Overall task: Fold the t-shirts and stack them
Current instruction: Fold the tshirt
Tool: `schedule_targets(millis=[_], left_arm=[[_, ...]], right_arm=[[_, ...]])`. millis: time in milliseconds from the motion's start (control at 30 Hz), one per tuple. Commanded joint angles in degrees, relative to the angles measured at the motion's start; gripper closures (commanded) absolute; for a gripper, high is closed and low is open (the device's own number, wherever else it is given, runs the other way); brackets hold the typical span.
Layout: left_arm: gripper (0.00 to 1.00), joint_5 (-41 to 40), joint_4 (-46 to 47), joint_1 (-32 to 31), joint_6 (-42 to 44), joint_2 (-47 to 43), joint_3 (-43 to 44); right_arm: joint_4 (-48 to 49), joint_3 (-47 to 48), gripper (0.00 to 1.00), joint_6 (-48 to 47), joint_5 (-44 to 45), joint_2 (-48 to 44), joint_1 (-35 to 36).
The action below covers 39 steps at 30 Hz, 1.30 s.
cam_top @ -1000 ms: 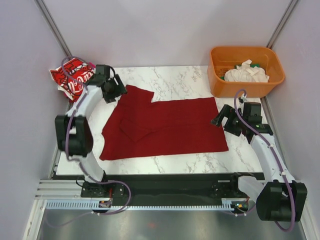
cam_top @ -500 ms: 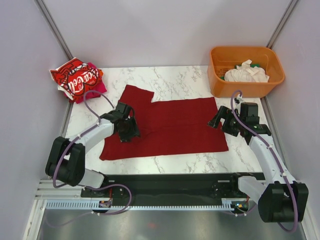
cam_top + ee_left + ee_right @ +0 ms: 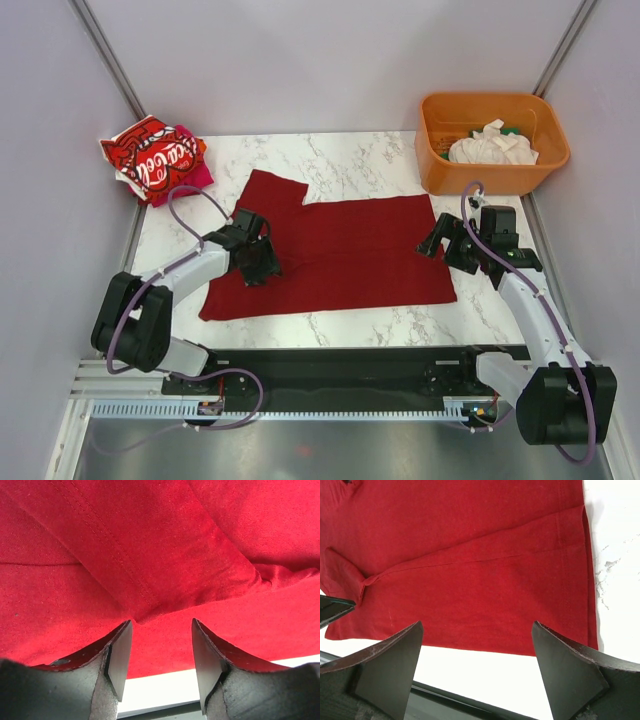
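Observation:
A plain dark red t-shirt lies spread flat on the marble table, one sleeve pointing to the back left. My left gripper hovers low over its left part, open. In the left wrist view my left gripper shows red cloth with a small fold peak just ahead of the jaws and nothing pinched. My right gripper stands wide open at the shirt's right edge; in its own view my right gripper looks down on the hem. A bright red lettered tee rests on a magenta one at the back left.
An orange tub at the back right holds a crumpled white t-shirt. Walls close in on three sides. A black rail runs along the table's near edge, with both arm bases on it.
My left arm has swung from beside the bright red tee down onto the left part of the dark red shirt, its jaws narrowing. The right gripper has barely moved.

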Motion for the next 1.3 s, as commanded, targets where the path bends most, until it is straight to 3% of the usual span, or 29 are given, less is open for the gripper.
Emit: schedule_targets(millis=[0,533,800,1000,1267], left_arm=[[0.43,-1.4,3.0,-0.15,-2.11,0.84,-0.67],[0.64,-2.54,4.41,-0.15,-1.58,3.13,-0.85],[0.96,-1.75,4.58,-0.24,-1.14,1.55,-0.85],[0.98,-1.84,3.88,-0.15,0.09,0.31,0.99],[0.98,-4.91,0.19,-0.24,5.0,4.78,11.0]], right_arm=[[0.18,0.32,0.02,-1.18,0.84,-0.53,0.16],[0.09,0.32,0.02,-1.35,1.64,-0.27,1.74],[0.0,0.24,0.02,-1.53,2.08,-0.44,1.83],[0.0,0.32,0.02,-1.44,2.25,-0.53,1.83],[0.0,0.5,0.02,-1.62,2.51,-0.27,1.92]])
